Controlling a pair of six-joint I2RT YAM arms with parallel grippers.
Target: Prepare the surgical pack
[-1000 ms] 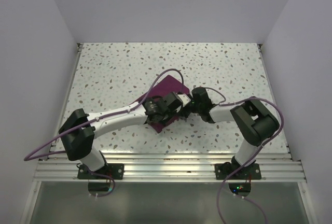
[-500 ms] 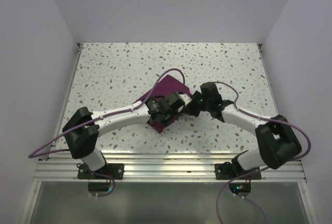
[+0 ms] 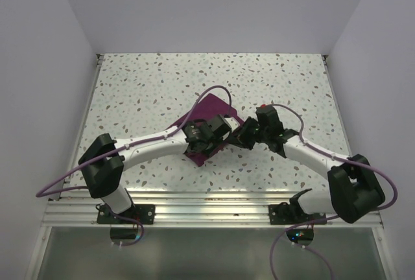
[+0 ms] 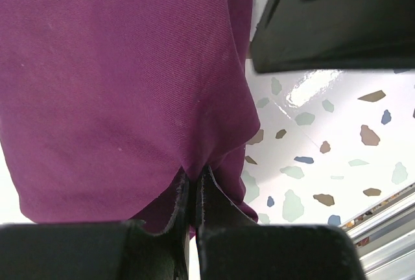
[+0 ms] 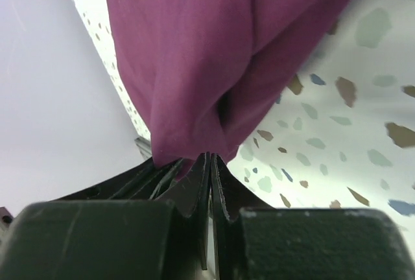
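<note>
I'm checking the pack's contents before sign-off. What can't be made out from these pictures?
- Top view: both arms cover much of the purple cloth; its folds are hidden.
- Wrist views: the cloth, pinched in the left gripper only, fills each frame, cut off by edges.
- The tray, gauze, scissors and tweezers: in no view; whether the cloth wraps them cannot be told.
- Left wrist: blurred dark shape, top right, unidentified.

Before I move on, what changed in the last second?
The right arm's elbow swung out right and dropped toward the near edge; the right gripper drifted slightly right. Nothing was taken or released. The left gripper and the purple cloth barely moved; both grippers stay shut, only the left one on it.
</note>
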